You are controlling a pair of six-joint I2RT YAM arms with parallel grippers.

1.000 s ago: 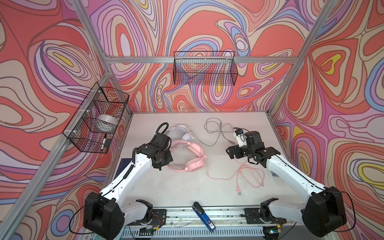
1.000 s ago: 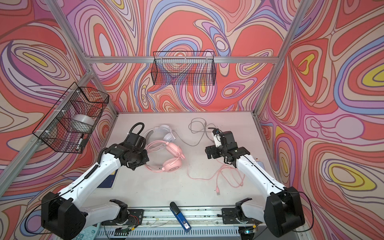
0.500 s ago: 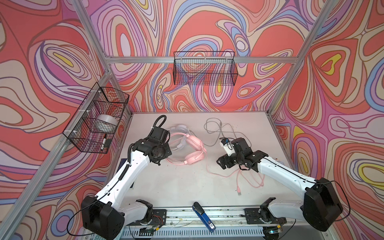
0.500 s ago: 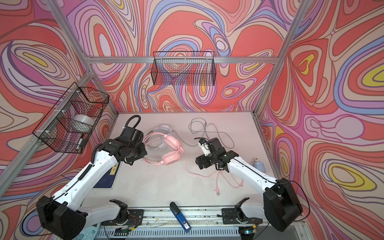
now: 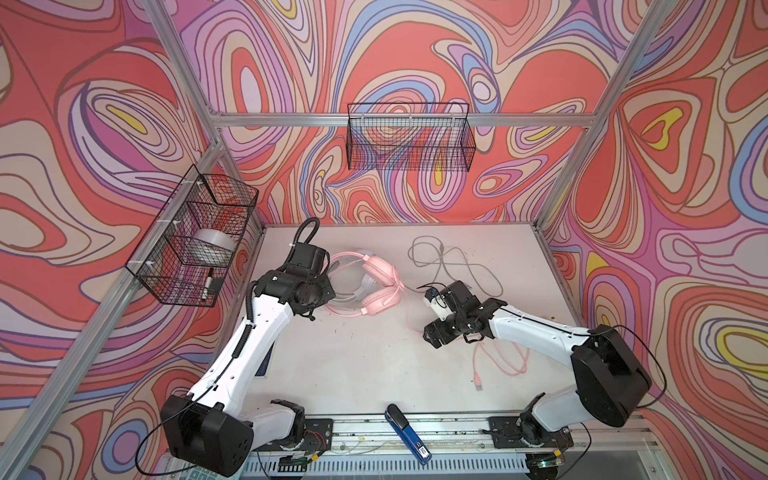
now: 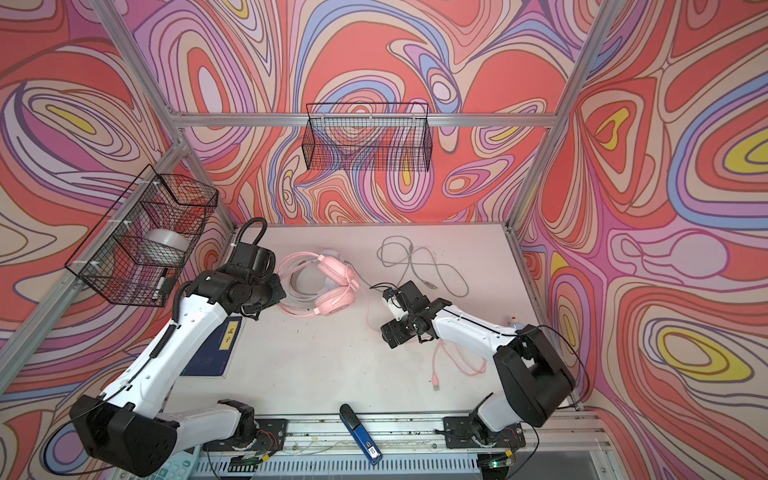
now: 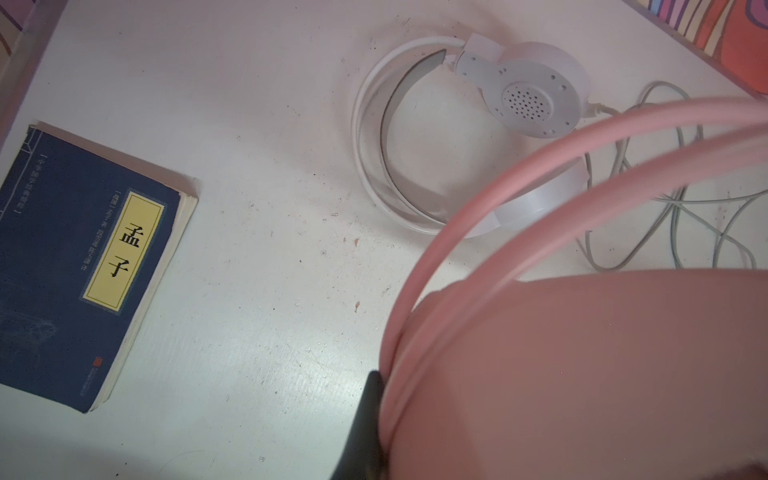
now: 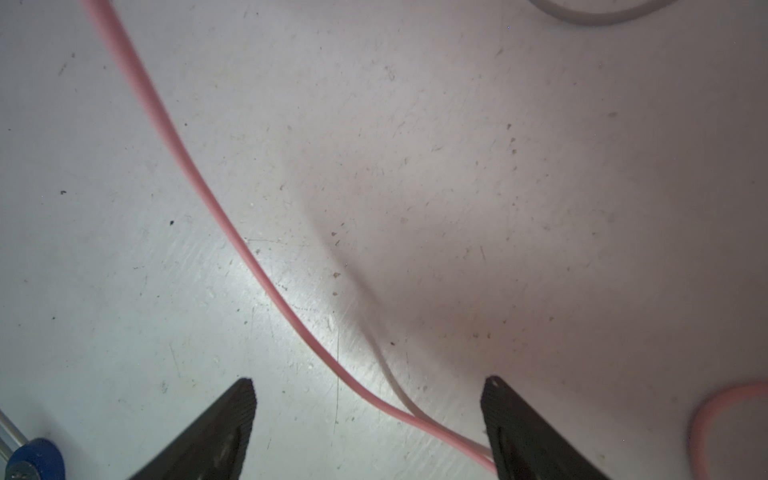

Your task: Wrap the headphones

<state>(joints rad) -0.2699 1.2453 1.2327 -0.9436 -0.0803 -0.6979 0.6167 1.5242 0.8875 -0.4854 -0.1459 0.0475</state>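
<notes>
Readable text: the navy book [image 7: 83, 270] has a yellow cover strip reading 孟子. The smaller print beside it is too small to read.

Left gripper [image 7: 374, 399] is clamped tight on the pink headset [image 5: 376, 286] at the double headband. One black finger [image 7: 365, 419] shows against the band, and the earcup fills the lower right of the left wrist view. In both top views the pink headset is held up over the table, rear-left of centre, overlapping the white headset [image 7: 528, 99], which lies flat.

Right gripper [image 8: 370, 390] has its jaws spread wide and grips nothing. It's low over the table, well to the right of both headsets. The pink cable [image 8: 232, 232] runs between the jaws, close to one finger. The grey cable [image 5: 449, 266] lies loose behind it.
</notes>
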